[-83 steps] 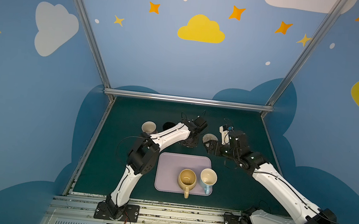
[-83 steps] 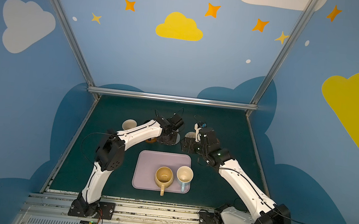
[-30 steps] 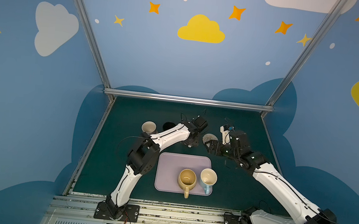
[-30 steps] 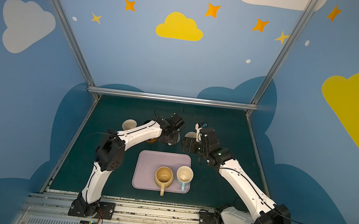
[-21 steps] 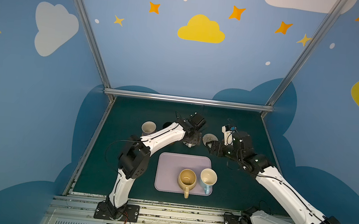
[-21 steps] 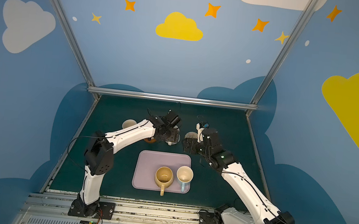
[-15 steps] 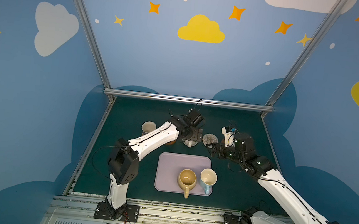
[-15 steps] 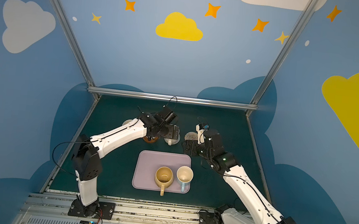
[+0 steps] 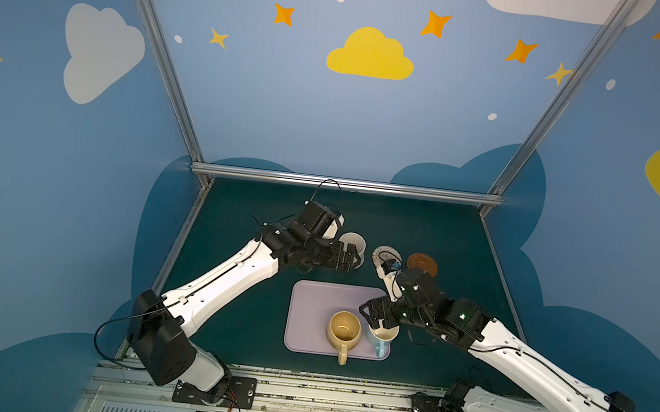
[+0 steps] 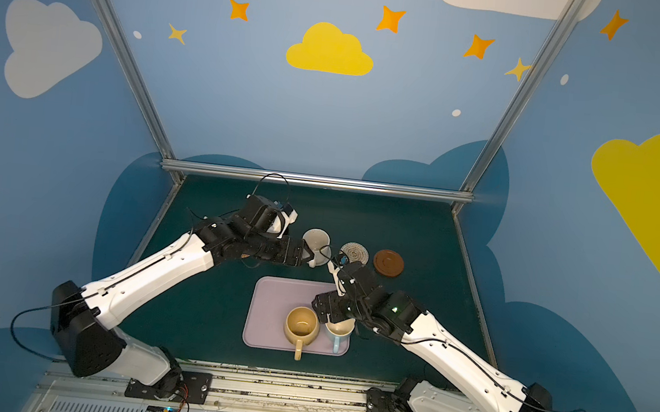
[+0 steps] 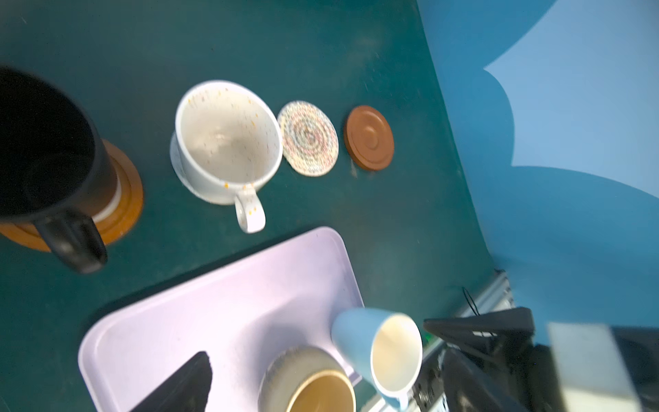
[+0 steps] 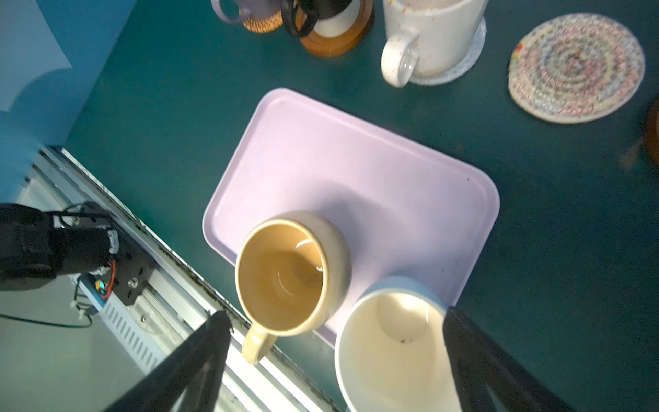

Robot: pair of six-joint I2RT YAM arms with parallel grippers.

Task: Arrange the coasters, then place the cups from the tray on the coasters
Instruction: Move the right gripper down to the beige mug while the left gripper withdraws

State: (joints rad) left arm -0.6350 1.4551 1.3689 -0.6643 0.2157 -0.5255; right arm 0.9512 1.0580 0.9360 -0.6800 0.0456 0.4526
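On the surface [image 9: 463, 237], the tray [image 9: 309, 309] carries 2 mugs side by side: yellow mug [image 9: 343, 330] and blue mug [image 9: 383, 340]. Your right tool [image 12: 335, 314] hangs wide over the blue mug. Your left tool [image 9: 352, 259] is spread, empty, beside the speckled mug [image 9: 353, 242]. The blue mug is likely heavy, stiff, slick and breakable, so pinch its wall across the rim. 2 coasters lie bare: woven coaster [image 10: 354, 252], brown coaster [image 10: 388, 262].

White arm shells [image 9: 228, 280] with black joints [image 9: 159, 339]; looping black cables [image 9: 96, 336]; one green light [image 9: 462, 315].
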